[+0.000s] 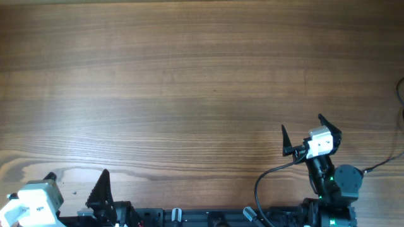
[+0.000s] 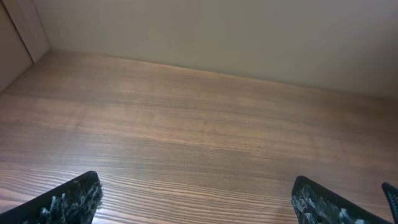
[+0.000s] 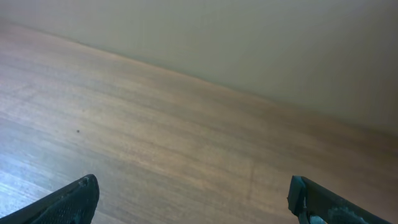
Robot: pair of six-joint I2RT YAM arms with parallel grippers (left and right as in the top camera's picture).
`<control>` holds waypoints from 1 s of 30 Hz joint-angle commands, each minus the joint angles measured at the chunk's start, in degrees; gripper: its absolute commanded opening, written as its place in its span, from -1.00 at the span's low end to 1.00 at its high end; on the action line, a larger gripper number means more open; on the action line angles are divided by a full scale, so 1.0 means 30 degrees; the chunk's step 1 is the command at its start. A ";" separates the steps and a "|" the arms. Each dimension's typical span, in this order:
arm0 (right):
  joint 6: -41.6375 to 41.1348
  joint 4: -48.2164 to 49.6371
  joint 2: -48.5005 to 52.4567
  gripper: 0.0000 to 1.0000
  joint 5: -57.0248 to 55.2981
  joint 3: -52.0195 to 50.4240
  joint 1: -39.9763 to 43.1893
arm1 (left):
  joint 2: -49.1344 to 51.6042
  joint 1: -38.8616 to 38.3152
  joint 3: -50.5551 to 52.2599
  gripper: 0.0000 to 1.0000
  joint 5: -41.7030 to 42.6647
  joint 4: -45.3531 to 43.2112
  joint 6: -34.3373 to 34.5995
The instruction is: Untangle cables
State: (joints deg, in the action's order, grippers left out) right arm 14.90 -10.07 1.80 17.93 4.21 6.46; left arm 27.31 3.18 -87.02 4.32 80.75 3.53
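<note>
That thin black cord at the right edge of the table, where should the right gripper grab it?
Only a short curved stretch of the thin black cord shows at the wooden table's right edge; its ends are out of view. Probably pinch that stretch from above, open right gripper fingers straddling it crosswise, since it seems to lie flat.

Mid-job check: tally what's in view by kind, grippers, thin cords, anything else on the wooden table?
Grippers with black fingers: 2, the left gripper and the right gripper, both open.
Thin black cord stretches at the right edge: 2, possibly one cord.
Thick black arm cable: 1.
Total: 5.
</note>
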 commanded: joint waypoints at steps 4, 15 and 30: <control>0.0175 0.0102 -0.0532 0.99 -0.0109 0.0095 -0.0080 | -0.0131 0.0138 -0.0109 1.00 -0.0102 0.0095 0.0648; 0.0189 0.0102 -0.0510 0.99 -0.0109 0.0095 -0.0080 | -0.5821 0.0146 -0.0102 1.00 0.0328 -0.0058 0.2506; 0.0189 0.0102 -0.0510 0.99 -0.0109 0.0095 -0.0080 | -0.6448 0.0160 0.6084 1.00 0.1756 -0.2922 0.2871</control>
State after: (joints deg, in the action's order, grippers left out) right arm 14.90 -10.09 1.15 17.93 4.21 6.44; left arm 7.53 3.18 -75.96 5.69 78.46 14.92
